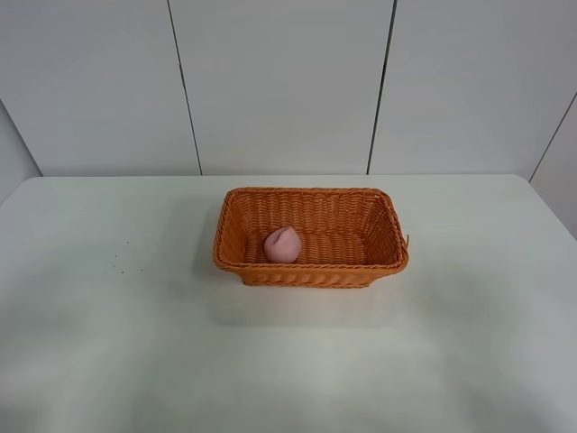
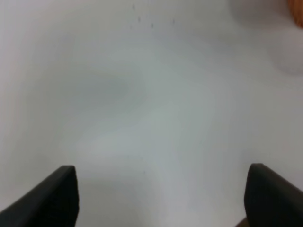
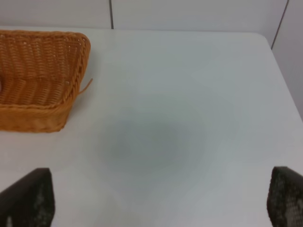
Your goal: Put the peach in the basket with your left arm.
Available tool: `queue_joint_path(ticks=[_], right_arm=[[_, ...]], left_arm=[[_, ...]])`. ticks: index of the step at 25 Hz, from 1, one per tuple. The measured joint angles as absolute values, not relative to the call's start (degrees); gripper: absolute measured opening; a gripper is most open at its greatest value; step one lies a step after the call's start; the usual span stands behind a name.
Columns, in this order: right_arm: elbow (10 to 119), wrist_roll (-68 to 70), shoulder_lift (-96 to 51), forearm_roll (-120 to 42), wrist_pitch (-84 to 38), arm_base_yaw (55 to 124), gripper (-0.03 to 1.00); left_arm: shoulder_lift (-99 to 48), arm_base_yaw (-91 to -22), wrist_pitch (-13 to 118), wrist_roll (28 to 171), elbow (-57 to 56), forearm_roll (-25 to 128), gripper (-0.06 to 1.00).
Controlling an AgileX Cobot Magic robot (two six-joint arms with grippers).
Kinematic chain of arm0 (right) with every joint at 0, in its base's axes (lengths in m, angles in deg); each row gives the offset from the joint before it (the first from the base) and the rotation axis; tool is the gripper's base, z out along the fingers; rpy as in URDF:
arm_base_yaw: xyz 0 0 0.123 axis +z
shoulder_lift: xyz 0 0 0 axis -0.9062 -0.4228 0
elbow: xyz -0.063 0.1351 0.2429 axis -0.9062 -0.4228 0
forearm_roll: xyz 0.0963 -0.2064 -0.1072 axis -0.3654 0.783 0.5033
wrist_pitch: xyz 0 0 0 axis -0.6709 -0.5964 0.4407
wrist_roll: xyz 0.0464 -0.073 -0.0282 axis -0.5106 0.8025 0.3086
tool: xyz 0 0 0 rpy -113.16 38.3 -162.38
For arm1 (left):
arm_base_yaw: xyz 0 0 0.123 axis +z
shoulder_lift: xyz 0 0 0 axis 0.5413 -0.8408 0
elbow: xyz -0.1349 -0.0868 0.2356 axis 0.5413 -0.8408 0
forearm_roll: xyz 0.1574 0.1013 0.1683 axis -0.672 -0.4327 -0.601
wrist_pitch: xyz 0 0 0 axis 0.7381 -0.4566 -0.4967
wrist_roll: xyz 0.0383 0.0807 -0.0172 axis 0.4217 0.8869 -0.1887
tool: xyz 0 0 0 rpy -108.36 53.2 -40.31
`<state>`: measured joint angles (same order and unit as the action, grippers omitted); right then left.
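The pale pink peach lies inside the orange-brown wicker basket, on its floor toward the left end. The basket stands in the middle of the white table; the right wrist view shows its right end. Neither arm shows in the exterior high view. In the left wrist view my left gripper is open and empty over bare table, its two black fingertips far apart. In the right wrist view my right gripper is open and empty, over the table to the right of the basket.
The white table runs back to a grey panelled wall. A few small dark specks mark the table left of the basket. An orange blur of the basket shows at a corner of the left wrist view.
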<state>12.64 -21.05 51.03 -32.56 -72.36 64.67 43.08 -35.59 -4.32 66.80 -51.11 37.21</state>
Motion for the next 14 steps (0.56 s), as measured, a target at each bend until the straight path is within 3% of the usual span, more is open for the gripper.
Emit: queue_joint_path(ticks=[14], right_arm=[[12.64,-21.05,51.03,-32.56,-72.36,64.67,0.69]], left_arm=[[48.13,-35.59,-4.21,65.75,-51.11,37.23,0.74]])
